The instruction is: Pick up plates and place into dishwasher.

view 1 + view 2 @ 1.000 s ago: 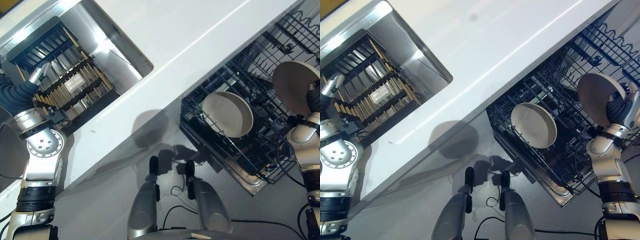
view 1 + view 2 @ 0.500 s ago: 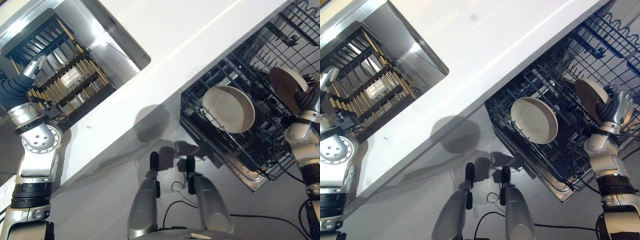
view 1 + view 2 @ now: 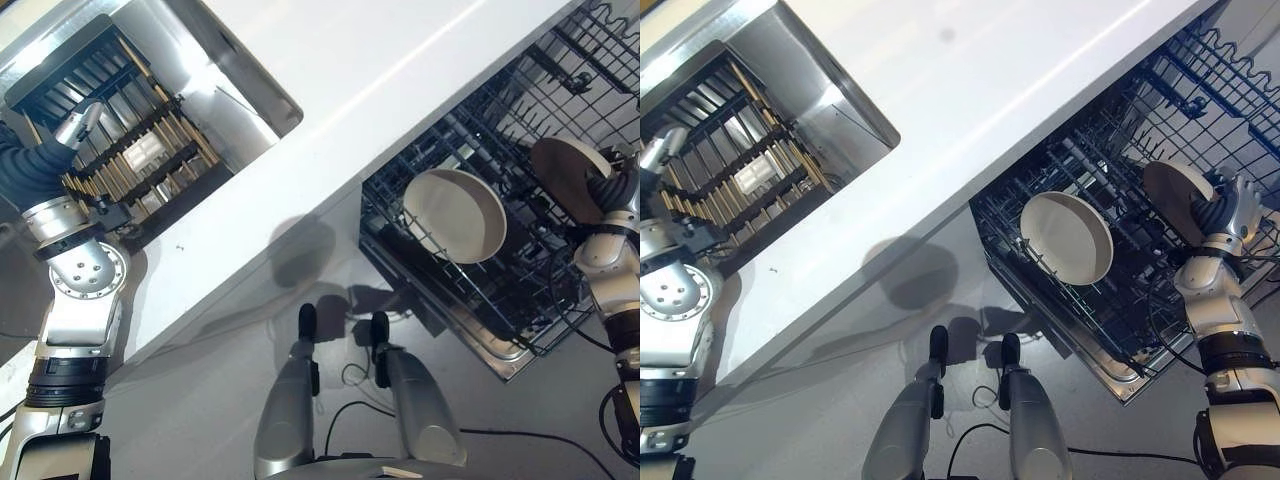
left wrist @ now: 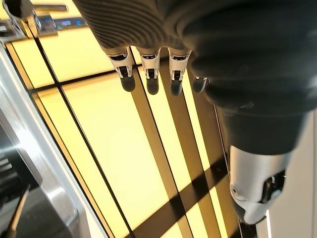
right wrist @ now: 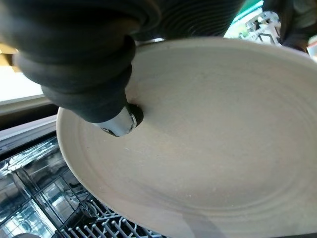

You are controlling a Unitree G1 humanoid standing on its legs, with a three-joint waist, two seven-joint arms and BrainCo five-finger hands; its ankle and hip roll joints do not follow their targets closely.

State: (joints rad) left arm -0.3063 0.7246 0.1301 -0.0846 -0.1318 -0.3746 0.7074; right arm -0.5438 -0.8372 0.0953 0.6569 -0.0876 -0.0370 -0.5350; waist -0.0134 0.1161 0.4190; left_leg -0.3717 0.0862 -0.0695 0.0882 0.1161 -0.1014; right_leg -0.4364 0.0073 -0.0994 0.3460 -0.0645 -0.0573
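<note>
- Right robot hand point(image 3: 1225, 210) grasps a beige plate point(image 3: 1175, 200), thumb pressed on its face and fingers behind the rim; plate stands on edge, tilted, over the dishwasher rack point(image 3: 1110, 330).
- Held plate lies at about 10 o'clock from the hand, low among the wire tines toward the rack's right end; whether its rim is seated I cannot tell.
- Second plate point(image 3: 455, 215), white, lies tilted, face up, in the rack at 9 o'clock from the held one, well apart.
- Judgement: what matters next is lining the plate's edge with the tine rows, before letting go.
- Left robot hand point(image 3: 75, 125) hangs over the slatted drying rack point(image 3: 130, 165) in the sink point(image 3: 225, 95), fingers straight, holding nothing, far from the dishwasher. Right hand is the nearer one.
- White table point(image 3: 400, 60) runs between sink and dishwasher.
</note>
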